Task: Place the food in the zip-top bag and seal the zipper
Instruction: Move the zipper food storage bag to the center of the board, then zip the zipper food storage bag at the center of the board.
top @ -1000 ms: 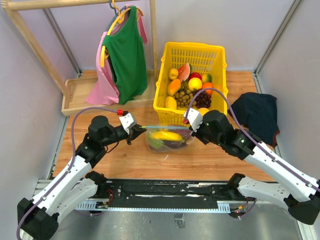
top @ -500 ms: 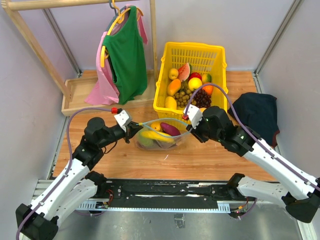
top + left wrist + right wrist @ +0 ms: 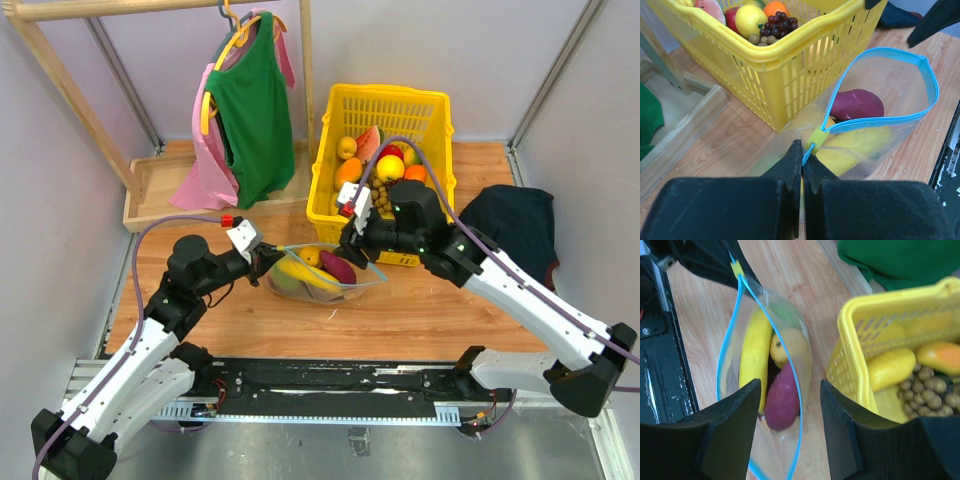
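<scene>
Clear plastic zip-top bag [image 3: 310, 285] lying on the wooden table [image 3: 400, 320], just in front of the yellow basket [image 3: 395, 110], with its mouth gaping.

The light-blue zipper [image 3: 875, 121] forms a wide loop with both sides apart, and a small yellow-green slider tab [image 3: 817, 138] sits at the end nearest the left arm. Inside lie a yellow banana [image 3: 752, 360], a dark purple piece [image 3: 782, 400] and a smaller yellow fruit [image 3: 780, 347]. Something green shows faintly through the plastic. The left gripper [image 3: 801, 152] is pinched tight on the bag's corner right beside the tab. The right gripper [image 3: 790, 385] hangs over the open mouth with its fingers about half open, holding nothing. The basket behind is heaped with more toy fruit. A green top [image 3: 250, 110] hangs on a rack at the far left, and a dark cloth [image 3: 515, 225] lies to the right of the basket.
</scene>
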